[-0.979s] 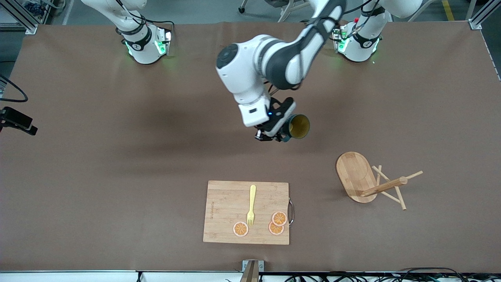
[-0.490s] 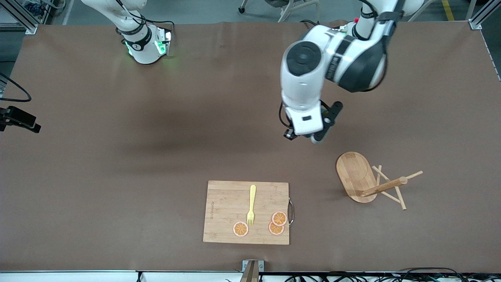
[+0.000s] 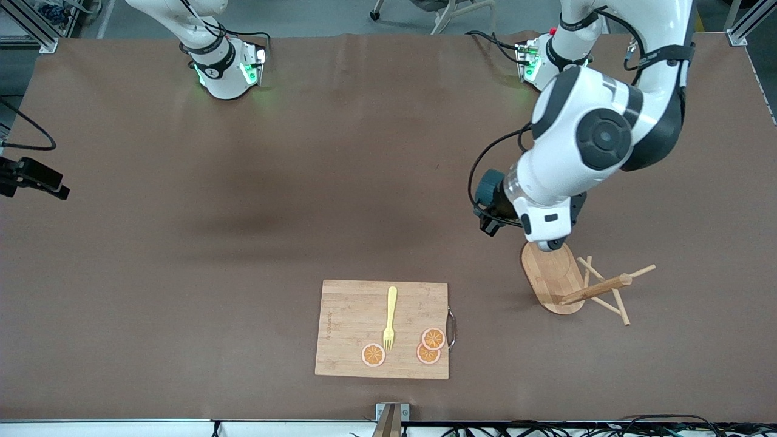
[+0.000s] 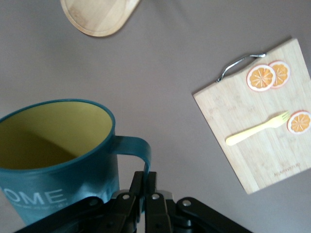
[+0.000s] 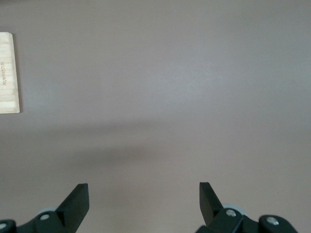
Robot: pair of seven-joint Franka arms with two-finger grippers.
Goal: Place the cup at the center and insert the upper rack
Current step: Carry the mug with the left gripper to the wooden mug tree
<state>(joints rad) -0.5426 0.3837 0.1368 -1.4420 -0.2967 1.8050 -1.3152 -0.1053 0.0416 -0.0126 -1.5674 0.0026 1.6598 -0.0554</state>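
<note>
The cup (image 3: 487,189) is dark teal with a yellow inside and hangs in the air, mostly hidden under the left arm's wrist. In the left wrist view the left gripper (image 4: 146,180) is shut on the thin handle of the cup (image 4: 58,150). The cup is over bare table just beside the upper rack's oval base (image 3: 549,271). The rack stands upright, its post (image 3: 598,289) and crossed pegs rising above the base. Its base shows in the left wrist view (image 4: 99,17). The right gripper (image 5: 144,194) is open and empty over bare table.
A rectangular bamboo cutting board (image 3: 349,328) lies near the front camera, with a yellow fork (image 3: 390,317) and three orange slices (image 3: 433,338) on it. It also shows in the left wrist view (image 4: 257,141), and its edge in the right wrist view (image 5: 8,73).
The left arm has swung with the cup from over the table's middle toward its own end, and now holds the cup beside the rack's base. The right arm has moved only slightly.
</note>
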